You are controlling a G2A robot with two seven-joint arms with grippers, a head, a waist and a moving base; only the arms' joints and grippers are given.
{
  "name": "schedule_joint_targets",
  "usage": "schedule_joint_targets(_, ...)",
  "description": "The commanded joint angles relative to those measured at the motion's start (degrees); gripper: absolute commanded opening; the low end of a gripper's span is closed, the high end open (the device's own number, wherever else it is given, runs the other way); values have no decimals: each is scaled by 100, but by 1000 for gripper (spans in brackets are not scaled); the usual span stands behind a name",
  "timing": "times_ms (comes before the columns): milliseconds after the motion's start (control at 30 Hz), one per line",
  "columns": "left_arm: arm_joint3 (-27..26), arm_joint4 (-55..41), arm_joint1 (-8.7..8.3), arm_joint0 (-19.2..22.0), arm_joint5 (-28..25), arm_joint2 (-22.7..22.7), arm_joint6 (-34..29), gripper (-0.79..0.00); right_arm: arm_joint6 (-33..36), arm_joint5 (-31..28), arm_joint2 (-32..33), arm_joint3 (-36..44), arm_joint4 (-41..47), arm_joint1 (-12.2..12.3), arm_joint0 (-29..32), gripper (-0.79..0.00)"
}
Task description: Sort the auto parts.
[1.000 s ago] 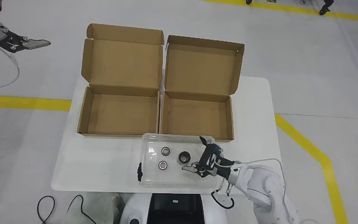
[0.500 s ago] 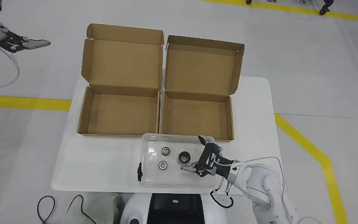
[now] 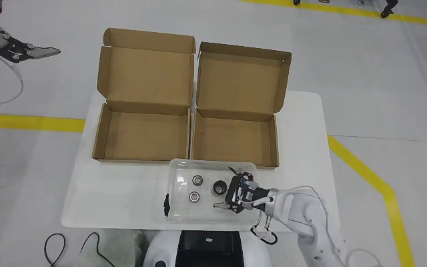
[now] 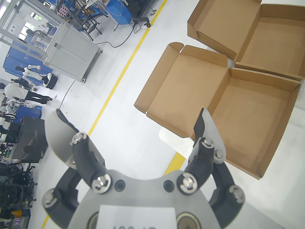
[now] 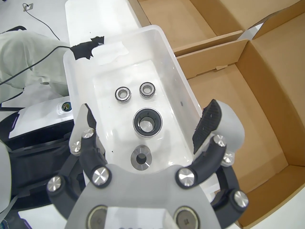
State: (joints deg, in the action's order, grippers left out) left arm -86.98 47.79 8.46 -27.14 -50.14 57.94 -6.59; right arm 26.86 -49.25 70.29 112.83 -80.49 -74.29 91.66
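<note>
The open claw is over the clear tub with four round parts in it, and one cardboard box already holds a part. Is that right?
Not quite. Both cardboard boxes are empty, as the top view shows. The rest holds: the right gripper is open over the clear tub, with four round parts in it.

Pale floor point(image 3: 373, 80), yellow line point(image 3: 37, 122)

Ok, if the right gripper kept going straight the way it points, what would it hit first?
Probably the large dark ring lying in the clear bin, centred between the open right gripper's fingers. Depth is unclear; the small grey bushing nearer it might come first.
</note>
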Motion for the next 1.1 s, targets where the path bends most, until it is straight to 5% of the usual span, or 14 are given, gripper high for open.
schedule_joint_targets(0,0,0,0,0,0,0,0,0,23,26,-41,-54,-17,12,-38,-132)
schedule_joint_targets(1067,0,0,0,0,0,0,0,0,1077,936,-1018,-796,-134,98,-638,-166)
